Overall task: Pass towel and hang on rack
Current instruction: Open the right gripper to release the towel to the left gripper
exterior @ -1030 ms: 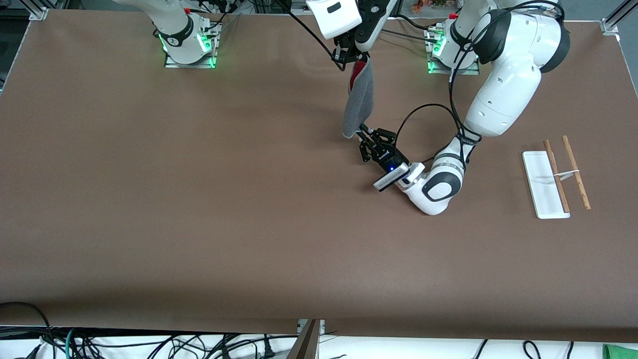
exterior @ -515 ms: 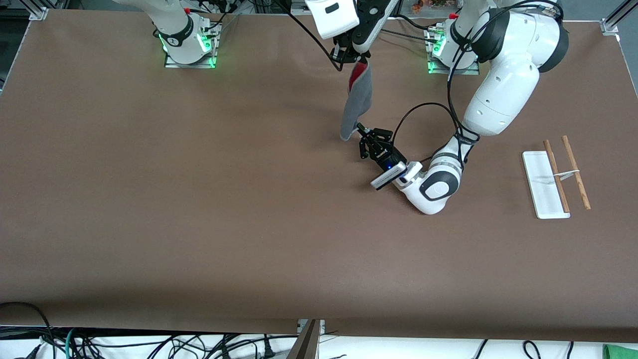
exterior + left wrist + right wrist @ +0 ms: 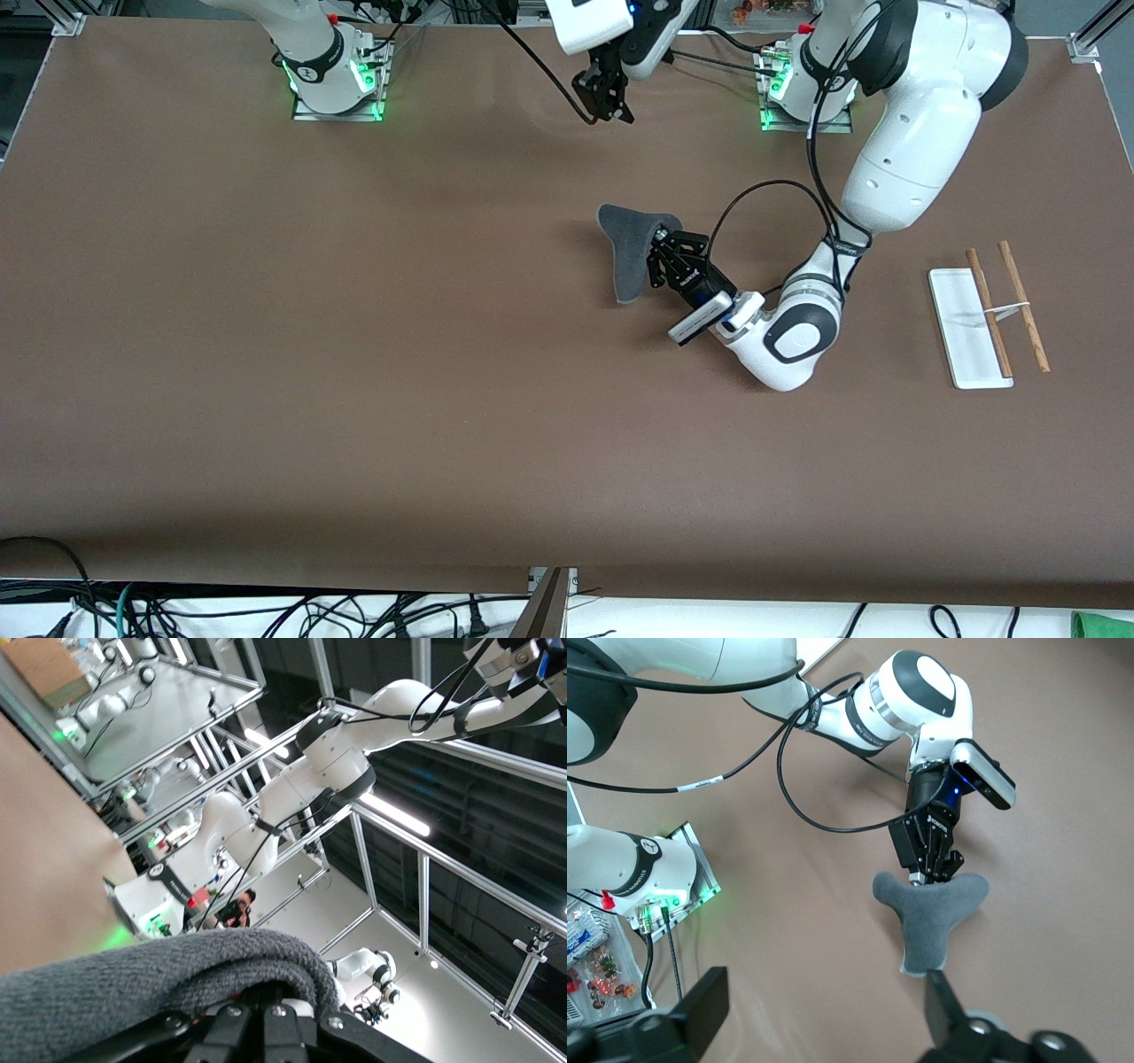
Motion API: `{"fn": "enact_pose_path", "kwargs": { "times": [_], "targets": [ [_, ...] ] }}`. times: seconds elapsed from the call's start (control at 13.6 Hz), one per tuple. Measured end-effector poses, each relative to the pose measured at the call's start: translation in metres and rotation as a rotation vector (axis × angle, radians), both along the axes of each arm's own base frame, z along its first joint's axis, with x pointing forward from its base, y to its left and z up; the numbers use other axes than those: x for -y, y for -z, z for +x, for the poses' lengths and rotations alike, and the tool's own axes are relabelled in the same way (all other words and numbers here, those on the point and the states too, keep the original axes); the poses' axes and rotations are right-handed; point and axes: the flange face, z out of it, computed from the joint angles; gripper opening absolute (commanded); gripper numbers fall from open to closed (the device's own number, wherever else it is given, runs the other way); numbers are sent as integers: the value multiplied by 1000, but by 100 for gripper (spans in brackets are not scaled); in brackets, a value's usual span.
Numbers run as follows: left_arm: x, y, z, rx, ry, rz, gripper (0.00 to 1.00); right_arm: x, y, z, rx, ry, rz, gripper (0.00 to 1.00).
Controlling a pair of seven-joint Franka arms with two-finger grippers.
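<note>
A: Where is the towel (image 3: 631, 251) now?

B: You have it in the left gripper (image 3: 663, 252), clamped on a bunched fold. The cloth drapes over the fingertips and hangs toward the tabletop (image 3: 354, 354); whether its lower tip touches, I cannot tell. The rack (image 3: 986, 315) stands well apart from it, toward the left arm's end of the tabletop.

A: And the right gripper (image 3: 606, 102)?

B: It hangs in the air with its fingers apart, holding nothing, well apart from the rack and nearer the robots' bases than the towel.

A: How will the cloth handle?

B: I judge it light and limp. It will sag and swing as you carry it, and terry should not slip much between the pads. Your hold near the fold looks sound, since both flaps hang free below it.

A: What does hanging call for?

B: Bring it above the rack's rods (image 3: 987, 310) so the loose flaps fall one on each side. They are thin, so lower gently; a dragging flap could tip the stand.
</note>
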Motion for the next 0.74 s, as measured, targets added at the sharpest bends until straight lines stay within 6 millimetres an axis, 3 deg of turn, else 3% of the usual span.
{"fn": "enact_pose_path", "kwargs": {
  "times": [0.15, 0.37, 0.59, 0.74],
  "targets": [
    [-20, -30, 21, 92, 47, 95, 0, 5, -10, -2, 8, 9, 6, 100],
    [-47, -91, 56, 284, 140, 275, 0, 11, -13, 4, 14, 25, 8, 100],
    [-60, -137, 66, 411, 213, 418, 0, 23, -18, 16, 28, 56, 7, 100],
    [-69, -165, 70, 514, 274, 523, 0, 45, -31, 29, 52, 100, 2, 100]
  ]
}}
